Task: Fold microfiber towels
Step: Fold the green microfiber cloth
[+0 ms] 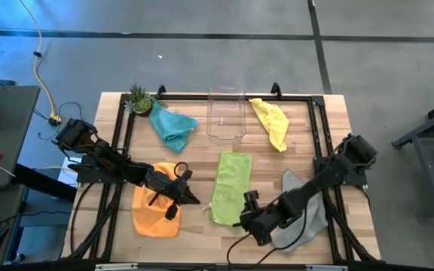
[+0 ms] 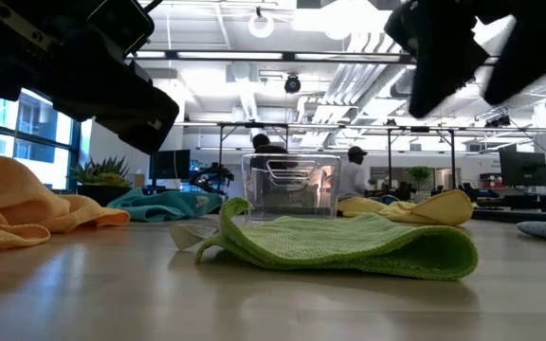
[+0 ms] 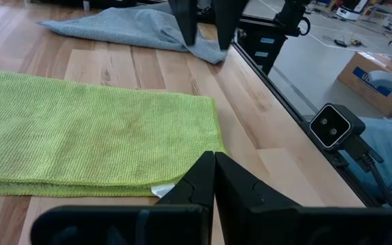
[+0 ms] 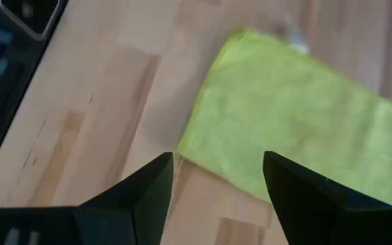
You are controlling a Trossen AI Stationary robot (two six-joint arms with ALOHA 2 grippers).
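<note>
Now hovering: right gripper (image 4: 216, 178), jaws wide and empty, over lime green towel (image 1: 230, 187) folded mid-surface, likely just released; left gripper (image 3: 214, 178) pinched closed above bare table between orange and lime green towels.

An open-plan lab or workshop: exposed ceiling ducts (image 2: 349, 71), concrete floor (image 1: 202, 60), monitors (image 2: 524, 169) on distant desks.

Table (image 1: 337, 120): pale wood planks, smooth matt finish. Lime green towel (image 1: 230, 187): soft cloth with fine ribbed, matt weave. Bin (image 1: 226, 113): clear glossy plastic.
</note>
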